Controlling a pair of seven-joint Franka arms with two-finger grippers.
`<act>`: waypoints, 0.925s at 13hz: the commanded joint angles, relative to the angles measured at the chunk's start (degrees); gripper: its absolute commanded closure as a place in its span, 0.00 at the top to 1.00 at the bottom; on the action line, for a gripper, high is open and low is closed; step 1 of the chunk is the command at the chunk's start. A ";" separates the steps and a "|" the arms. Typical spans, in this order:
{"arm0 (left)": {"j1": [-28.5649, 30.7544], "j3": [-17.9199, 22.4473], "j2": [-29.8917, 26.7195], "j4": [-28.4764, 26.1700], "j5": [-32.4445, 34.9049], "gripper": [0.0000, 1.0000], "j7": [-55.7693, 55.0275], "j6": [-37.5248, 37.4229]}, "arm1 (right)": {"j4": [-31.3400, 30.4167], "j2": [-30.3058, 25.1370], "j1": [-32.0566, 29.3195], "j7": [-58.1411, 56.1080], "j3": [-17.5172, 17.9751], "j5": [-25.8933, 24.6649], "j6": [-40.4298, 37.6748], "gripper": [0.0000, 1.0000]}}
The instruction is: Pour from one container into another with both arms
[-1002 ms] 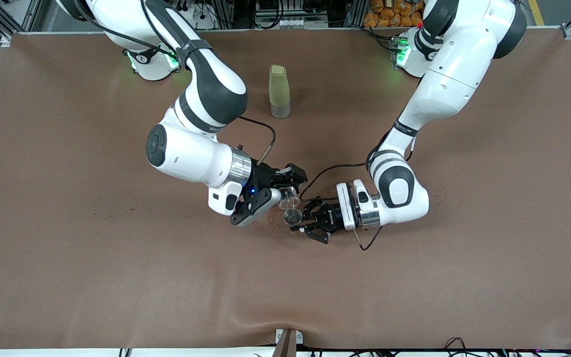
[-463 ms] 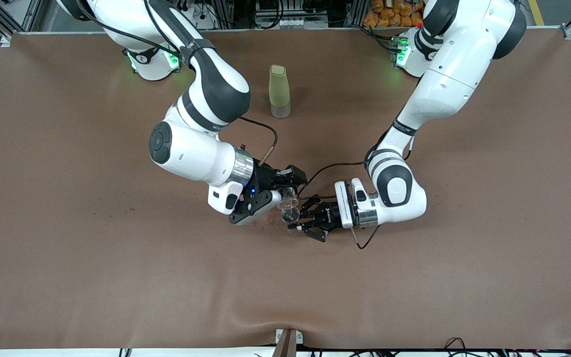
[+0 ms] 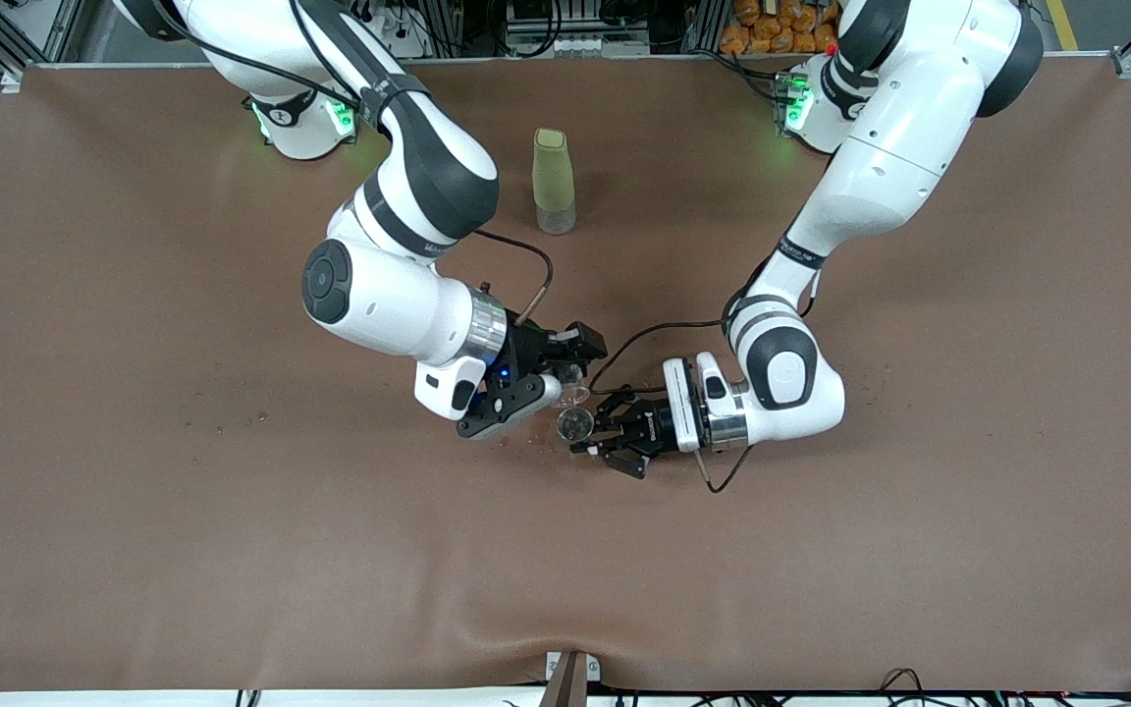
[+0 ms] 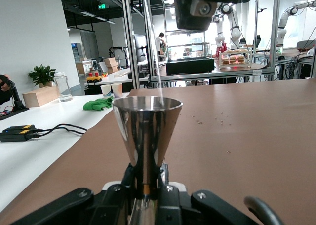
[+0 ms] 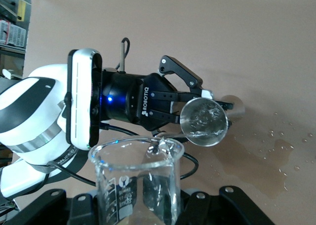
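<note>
Your pour is under way, not finished: the right gripper (image 3: 554, 385), clamped on the tilted glass cup (image 5: 136, 178), streams liquid into the jigger (image 4: 146, 132) at its 5 o'clock, gripped upright by the left gripper (image 3: 593, 435) over mid-table.

Steel jigger (image 4: 146, 136) upright in the left gripper (image 4: 146, 195)

Its narrow waist is clamped between the black fingers (image 4: 165, 198), the upper cone open to the top, and a thin clear stream (image 4: 154, 52) falls into that cone from above (the source is cut off at the frame's top edge); a black finger of the right gripper hangs overhead, and small droplets (image 4: 210, 119) speckle the brown table (image 4: 256, 136) near the jigger
</note>
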 commanded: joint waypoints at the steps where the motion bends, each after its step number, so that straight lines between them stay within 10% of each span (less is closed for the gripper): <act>1: 0.47 -0.45 -0.72 -1.00 -1.85 0.00 0.13 -0.65 | 0.53 -0.51 0.46 2.42 -0.62 -1.71 -1.37 0.00; 12: 0.38 -1.41 -0.63 -1.35 -1.93 0.00 0.22 -0.74 | 1.15 0.11 0.72 6.45 -0.62 -3.63 -1.19 0.00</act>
